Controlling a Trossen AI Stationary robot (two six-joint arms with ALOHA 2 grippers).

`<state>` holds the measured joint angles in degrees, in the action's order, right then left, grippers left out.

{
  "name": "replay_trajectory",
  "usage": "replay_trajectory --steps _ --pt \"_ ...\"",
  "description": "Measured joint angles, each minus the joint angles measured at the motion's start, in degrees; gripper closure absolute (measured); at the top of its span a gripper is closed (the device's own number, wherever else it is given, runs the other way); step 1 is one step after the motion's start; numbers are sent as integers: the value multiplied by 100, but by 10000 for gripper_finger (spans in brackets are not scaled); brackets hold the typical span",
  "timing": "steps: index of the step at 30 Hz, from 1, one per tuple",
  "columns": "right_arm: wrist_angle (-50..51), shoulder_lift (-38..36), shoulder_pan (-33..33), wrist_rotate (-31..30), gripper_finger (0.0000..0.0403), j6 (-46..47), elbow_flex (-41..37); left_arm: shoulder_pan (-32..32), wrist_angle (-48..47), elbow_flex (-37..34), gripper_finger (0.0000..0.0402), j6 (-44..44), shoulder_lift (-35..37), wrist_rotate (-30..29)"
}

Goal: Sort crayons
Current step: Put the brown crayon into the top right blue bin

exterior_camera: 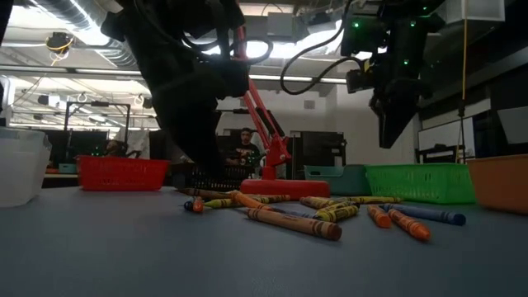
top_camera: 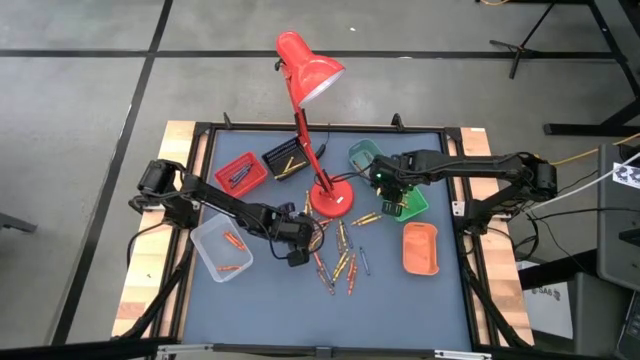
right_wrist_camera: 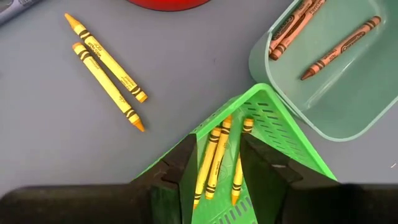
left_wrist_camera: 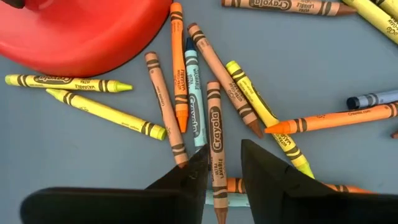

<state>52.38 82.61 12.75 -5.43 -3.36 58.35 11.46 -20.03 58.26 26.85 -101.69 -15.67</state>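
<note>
1. The left gripper [left_wrist_camera: 222, 167] hangs low over the crayons [top_camera: 338, 262] scattered in front of the red lamp base [top_camera: 331, 199], fingers slightly apart.
2. A brown crayon [left_wrist_camera: 215, 134] lies between those fingers, its length running straight out ahead of them; whether they touch it I cannot tell.
3. The right gripper [right_wrist_camera: 219, 163], fingers apart and empty, hovers over the green basket [right_wrist_camera: 273, 127] of yellow crayons, well away from the pile, so the left arm is nearer.

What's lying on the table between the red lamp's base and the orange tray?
In the high view, a pair of yellow crayons lies between the lamp base and the orange tray; the rest there is bare mat.
</note>
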Motion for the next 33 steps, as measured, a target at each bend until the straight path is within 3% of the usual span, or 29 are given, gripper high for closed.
replay_trajectory --steps 23,33 --pt "-2 -4 2 -4 283 0 -4 2 33 0 320 2 -319 -34" --pt "-2 -4 2 -4 283 -10 -4 2 13 0 377 0 -321 -159"
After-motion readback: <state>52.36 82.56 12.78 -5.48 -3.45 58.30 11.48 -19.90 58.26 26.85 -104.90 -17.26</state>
